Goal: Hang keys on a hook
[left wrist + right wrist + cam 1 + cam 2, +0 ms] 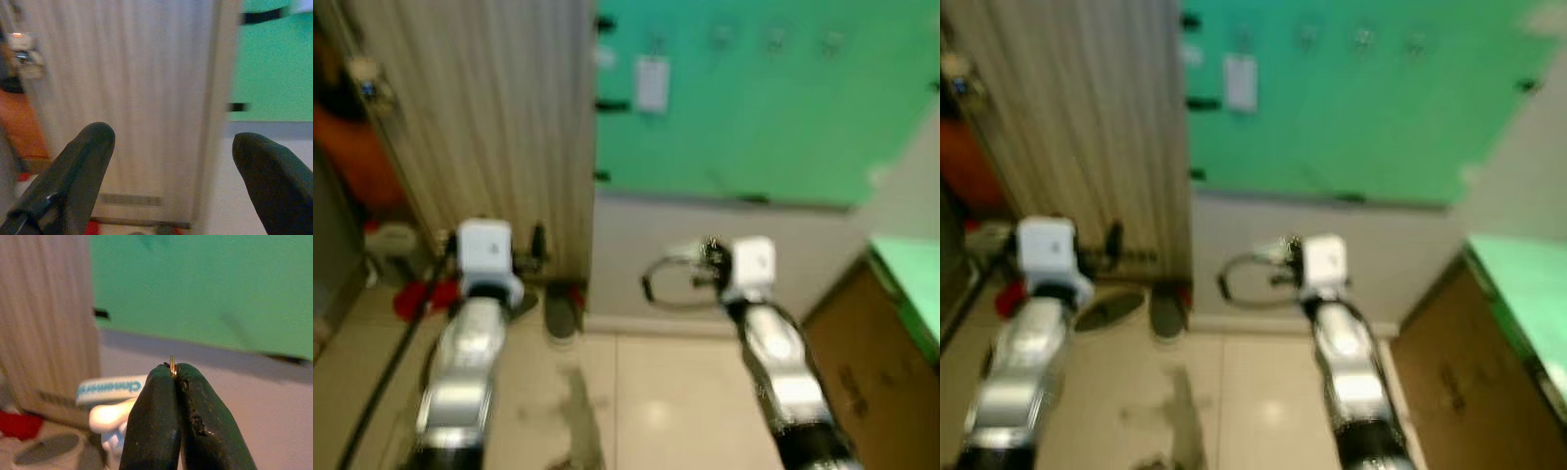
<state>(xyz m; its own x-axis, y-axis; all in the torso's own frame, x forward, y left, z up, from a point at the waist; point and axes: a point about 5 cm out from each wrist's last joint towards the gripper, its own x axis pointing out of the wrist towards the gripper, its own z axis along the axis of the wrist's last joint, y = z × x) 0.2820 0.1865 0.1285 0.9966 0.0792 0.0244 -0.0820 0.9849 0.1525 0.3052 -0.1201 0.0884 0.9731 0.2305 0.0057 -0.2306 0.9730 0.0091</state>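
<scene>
Right wrist view shows the right gripper pinching a thin metal sliver, likely keys, mostly hidden. Left gripper gapes wide. Hooks blur at upper right.

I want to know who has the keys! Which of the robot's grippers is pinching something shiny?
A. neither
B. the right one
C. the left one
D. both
B. The right gripper has its fingers shut on a thin gold-coloured bit of the keys, while the left gripper is wide open.
</scene>
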